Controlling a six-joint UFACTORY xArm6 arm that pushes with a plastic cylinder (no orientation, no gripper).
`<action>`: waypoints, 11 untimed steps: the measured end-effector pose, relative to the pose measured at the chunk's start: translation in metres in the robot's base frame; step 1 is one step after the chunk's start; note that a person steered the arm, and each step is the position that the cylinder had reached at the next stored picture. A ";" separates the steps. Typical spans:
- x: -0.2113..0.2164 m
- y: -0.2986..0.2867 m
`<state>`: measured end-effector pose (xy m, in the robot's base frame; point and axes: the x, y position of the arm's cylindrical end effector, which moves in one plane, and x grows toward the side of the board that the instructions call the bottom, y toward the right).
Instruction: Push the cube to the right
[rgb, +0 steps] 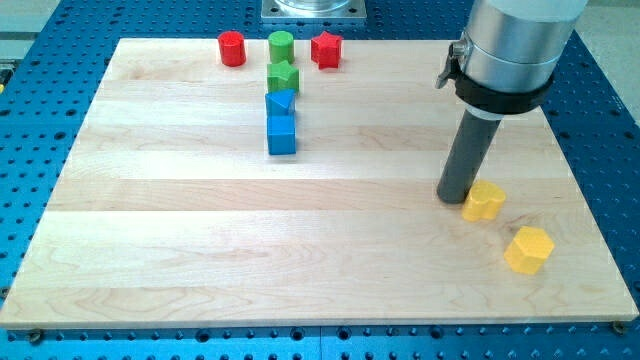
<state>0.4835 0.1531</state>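
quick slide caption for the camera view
My tip rests against a yellow block, far right of the blue cube standing below the green blocks.

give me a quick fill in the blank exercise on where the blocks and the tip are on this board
1. My tip rests just left of a ____ block.
2. The blue cube sits at the ____ end of a column under the green cylinder.
3. The red cylinder is the block nearest the view's top-____ corner.
4. The number of yellow blocks on the board is ____.

Missing words: yellow; bottom; left; two
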 end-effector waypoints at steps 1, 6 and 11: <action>-0.010 -0.013; 0.033 -0.267; -0.110 -0.137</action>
